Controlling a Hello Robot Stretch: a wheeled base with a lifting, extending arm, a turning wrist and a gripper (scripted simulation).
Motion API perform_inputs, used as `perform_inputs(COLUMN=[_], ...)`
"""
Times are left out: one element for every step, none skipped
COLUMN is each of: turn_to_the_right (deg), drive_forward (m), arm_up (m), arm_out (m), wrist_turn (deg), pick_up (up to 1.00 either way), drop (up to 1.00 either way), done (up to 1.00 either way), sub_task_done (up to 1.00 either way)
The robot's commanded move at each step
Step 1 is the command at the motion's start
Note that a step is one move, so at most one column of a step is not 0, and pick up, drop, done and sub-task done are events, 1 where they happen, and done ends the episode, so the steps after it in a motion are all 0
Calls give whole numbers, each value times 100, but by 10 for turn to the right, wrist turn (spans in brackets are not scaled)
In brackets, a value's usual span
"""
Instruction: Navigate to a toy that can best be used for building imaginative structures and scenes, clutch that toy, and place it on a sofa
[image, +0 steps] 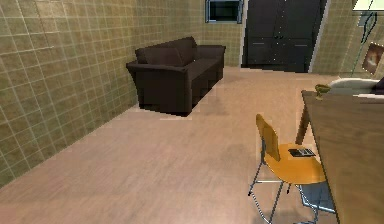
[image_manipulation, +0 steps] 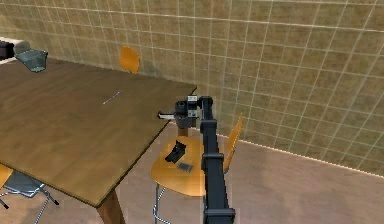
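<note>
Dark brown sofa (image: 175, 72) stands against the tiled wall (image: 60, 70)

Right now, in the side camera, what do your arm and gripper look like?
The arm is a dark square bar. At its far end are two small white squares with black marks, and beside them the gripper: a dark body with two thin fingers.

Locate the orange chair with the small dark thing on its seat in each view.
Forward view: the orange chair is at the lower right, its seat toward the wooden table.
Arm side view: the orange chair is at bottom centre, just left of the arm, at the table's edge.
Shared landmark: the wooden table.
</note>
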Motion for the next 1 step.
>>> perform_inputs(turn_to_the_right=[0], drive_forward=[0], arm_up=[-30], arm_out=[0], wrist_turn=[0], pick_up=[0], drop=[0], done=[0], sub_task_done=[0])
